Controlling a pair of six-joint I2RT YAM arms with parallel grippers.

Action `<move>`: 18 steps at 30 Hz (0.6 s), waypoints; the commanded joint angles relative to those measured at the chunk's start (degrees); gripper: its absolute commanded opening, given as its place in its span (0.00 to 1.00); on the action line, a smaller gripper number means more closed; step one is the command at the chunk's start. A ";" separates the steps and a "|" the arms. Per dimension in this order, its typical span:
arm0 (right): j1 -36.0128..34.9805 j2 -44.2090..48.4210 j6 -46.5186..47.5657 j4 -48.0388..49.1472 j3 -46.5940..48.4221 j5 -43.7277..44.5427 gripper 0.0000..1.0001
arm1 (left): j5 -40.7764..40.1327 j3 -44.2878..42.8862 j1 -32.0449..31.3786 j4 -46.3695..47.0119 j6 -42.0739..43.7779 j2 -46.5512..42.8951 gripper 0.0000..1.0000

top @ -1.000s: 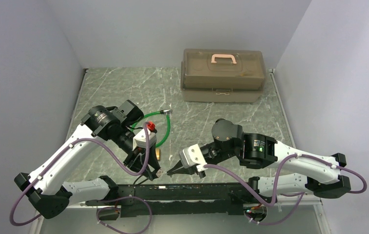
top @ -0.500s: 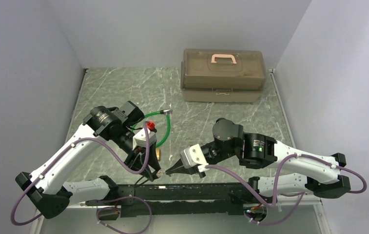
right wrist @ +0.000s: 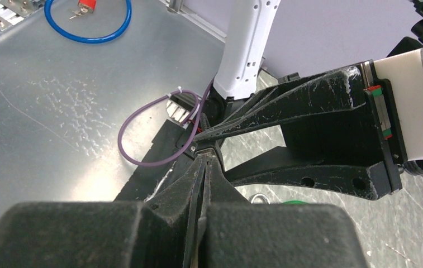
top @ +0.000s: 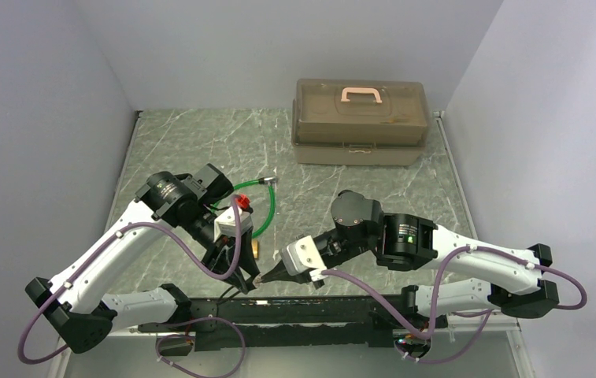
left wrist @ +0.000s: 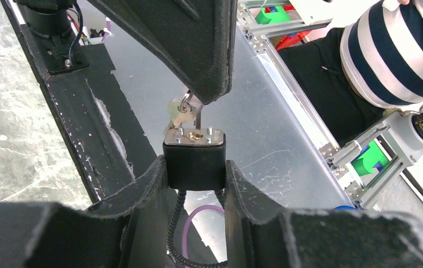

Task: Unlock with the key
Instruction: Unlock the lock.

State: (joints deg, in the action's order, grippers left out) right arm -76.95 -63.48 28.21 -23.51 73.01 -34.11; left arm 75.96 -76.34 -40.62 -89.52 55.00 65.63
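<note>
My left gripper (left wrist: 194,163) is shut on a small black-cased padlock (left wrist: 194,167), gripping its body on both sides. The lock's silver keyhole face (left wrist: 194,135) points toward the right gripper, and a black cable shackle hangs below. My right gripper (right wrist: 203,157) is shut on the key (left wrist: 197,115), whose tip touches the keyhole face. The rest of the key bunch (left wrist: 175,114) dangles beside it. In the top view the left gripper (top: 249,276) and right gripper (top: 262,278) meet tip to tip above the near edge. The key itself is hidden in the right wrist view.
A tan toolbox (top: 360,122) stands at the back. A green cable loop (top: 261,206), a red piece (top: 243,206) and a small brass object (top: 257,249) lie behind the left gripper. A black rail (top: 310,307) runs along the near edge. A person in stripes (left wrist: 388,56) sits beyond it.
The right arm has slid left, bringing its shut gripper with the key up against the lock in the left gripper. The left arm has barely moved.
</note>
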 commanded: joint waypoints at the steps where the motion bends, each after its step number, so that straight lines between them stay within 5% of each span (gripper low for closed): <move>1: 0.11 0.10 1.81 0.65 2.83 -2.14 0.00 | 4.28 0.10 0.26 -0.72 1.02 -0.76 0.00; 18: 0.28 -1.76 3.76 -3.32 4.49 -3.49 0.00 | 5.05 -1.38 0.22 -0.82 0.59 -0.51 0.00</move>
State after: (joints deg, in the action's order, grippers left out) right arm -76.95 -64.95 30.39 -25.74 74.98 -35.66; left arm 76.73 -76.16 -40.58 -89.52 54.96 65.63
